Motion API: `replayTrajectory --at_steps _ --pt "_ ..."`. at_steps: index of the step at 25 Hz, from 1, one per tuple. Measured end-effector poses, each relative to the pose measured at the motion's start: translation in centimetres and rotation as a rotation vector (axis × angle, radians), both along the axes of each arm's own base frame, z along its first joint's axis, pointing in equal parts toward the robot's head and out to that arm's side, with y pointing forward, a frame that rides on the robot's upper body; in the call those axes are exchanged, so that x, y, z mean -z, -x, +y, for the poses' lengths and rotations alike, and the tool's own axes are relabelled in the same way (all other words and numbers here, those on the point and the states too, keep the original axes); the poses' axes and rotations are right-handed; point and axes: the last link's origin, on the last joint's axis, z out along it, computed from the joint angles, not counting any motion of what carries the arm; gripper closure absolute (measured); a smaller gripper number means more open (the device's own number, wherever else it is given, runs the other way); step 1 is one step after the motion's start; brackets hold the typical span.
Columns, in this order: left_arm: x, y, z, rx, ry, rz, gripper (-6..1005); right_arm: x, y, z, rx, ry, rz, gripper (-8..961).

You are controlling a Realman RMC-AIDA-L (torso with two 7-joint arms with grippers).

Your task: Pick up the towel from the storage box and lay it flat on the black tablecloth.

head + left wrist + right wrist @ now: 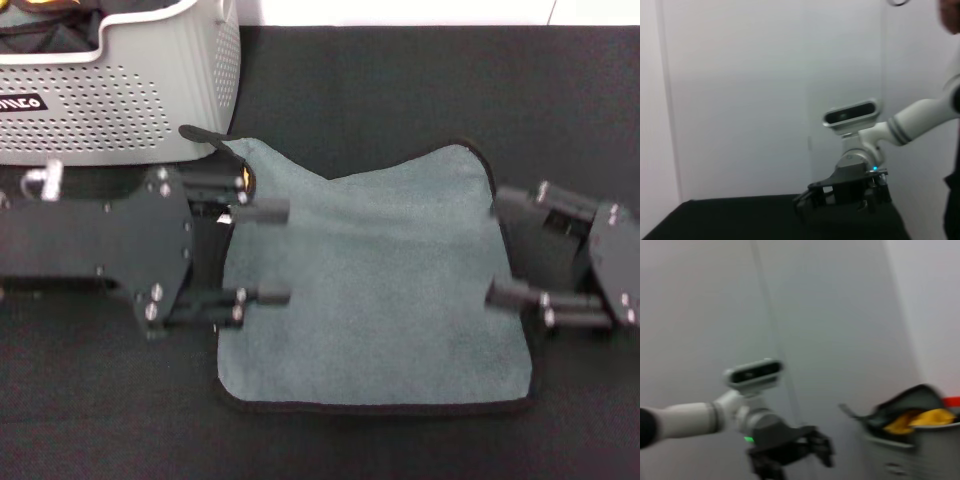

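The towel (375, 280) lies spread on the black tablecloth (420, 90), grey-green face up, with its black edging showing. Its far left corner (205, 137) is curled up near the storage box (150, 100), and a bit of yellow shows there. My left gripper (268, 253) is open, its two fingers reaching over the towel's left edge. My right gripper (493, 247) is open at the towel's right edge. The left wrist view shows the right gripper (845, 196) farther off, and the right wrist view shows the left gripper (790, 452).
The storage box stands at the far left and holds another bunched yellow-and-black cloth (50, 15), which also shows in the right wrist view (912, 421). A white wall (765, 100) stands behind the table. Bare tablecloth lies beyond and in front of the towel.
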Motion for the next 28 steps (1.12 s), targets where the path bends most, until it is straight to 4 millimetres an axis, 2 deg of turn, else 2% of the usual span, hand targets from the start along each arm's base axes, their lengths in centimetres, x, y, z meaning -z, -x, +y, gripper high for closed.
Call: replayTrajectory --at_steps 6,16,21,28 --pt "0.2 1.0 -0.8 -0.002 0.035 -0.036 401 0.7 0.5 -1.1 -0.055 0.076 0.018 55" --pt "-0.1 1.3 0.0 -0.009 0.073 -0.055 401 2.1 2.1 0.6 -0.097 0.127 -0.009 54" --pt "-0.7 1.4 0.4 -0.018 0.086 -0.089 402 3.1 2.8 0.8 -0.116 0.153 -0.033 55" --pt "-0.9 1.6 0.5 -0.025 0.09 -0.09 395 3.4 3.0 1.0 -0.116 0.149 -0.04 54"
